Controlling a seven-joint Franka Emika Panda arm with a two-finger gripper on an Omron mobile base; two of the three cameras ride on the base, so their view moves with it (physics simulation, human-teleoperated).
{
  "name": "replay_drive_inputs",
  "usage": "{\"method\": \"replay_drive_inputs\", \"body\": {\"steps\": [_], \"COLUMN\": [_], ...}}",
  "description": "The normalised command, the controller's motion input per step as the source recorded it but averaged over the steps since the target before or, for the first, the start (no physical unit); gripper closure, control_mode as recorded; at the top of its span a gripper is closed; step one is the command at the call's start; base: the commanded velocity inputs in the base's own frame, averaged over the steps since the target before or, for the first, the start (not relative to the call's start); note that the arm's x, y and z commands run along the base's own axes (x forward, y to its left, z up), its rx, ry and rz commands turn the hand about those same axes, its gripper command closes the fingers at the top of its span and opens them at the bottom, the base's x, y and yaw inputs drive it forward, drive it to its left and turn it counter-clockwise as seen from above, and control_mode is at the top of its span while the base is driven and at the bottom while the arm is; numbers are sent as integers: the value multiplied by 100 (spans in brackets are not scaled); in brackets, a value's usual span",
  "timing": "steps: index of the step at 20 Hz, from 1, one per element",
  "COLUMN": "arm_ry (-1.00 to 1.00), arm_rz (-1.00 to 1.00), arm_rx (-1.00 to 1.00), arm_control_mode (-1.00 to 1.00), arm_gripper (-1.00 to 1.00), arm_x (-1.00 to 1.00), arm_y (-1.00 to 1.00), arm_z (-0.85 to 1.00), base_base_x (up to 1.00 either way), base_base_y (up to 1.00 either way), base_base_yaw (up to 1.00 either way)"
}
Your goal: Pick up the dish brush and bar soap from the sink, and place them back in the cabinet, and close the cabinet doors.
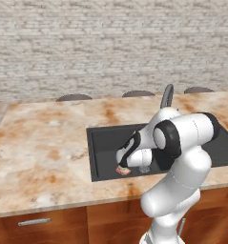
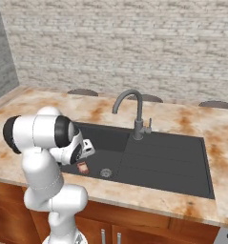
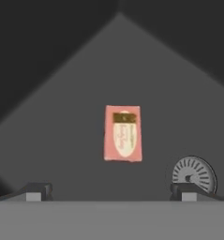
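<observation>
The bar soap (image 3: 123, 133), a pinkish-red block with a lighter label, lies flat on the floor of the dark sink (image 1: 103, 143) near its front wall. It also shows as the soap (image 1: 123, 170) under my hand, and as the soap (image 2: 82, 167) beside my wrist. My gripper (image 3: 113, 191) hangs open straight above it, one finger on each side, not touching it. The dish brush is out of view.
The round drain (image 3: 194, 172) lies just right of the soap. The grey gooseneck faucet (image 2: 137, 112) stands at the sink's back rim, with the flat drainboard (image 2: 172, 162) to its right. Tan marble counter (image 1: 44, 147) surrounds the basin. Dark stool tops (image 1: 74, 97) sit behind it.
</observation>
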Motion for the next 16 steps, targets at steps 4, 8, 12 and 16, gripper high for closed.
{"method": "replay_drive_inputs", "body": {"steps": [4, 8, 12, 16], "arm_ry": [1, 3, 4, 1], "arm_rz": [0, 0, 0, 0], "arm_rx": [0, 0, 0, 0], "arm_control_mode": [-100, -100, -100, -100], "arm_gripper": [-100, -100, -100, -100], "arm_x": [17, 17, 14, 19], "arm_y": [2, 1, 0, 0], "arm_z": [-21, -17, -14, -20], "base_base_x": [0, 0, 0, 0], "base_base_y": [0, 0, 0, 0], "base_base_yaw": [0, 0, 0, 0]}}
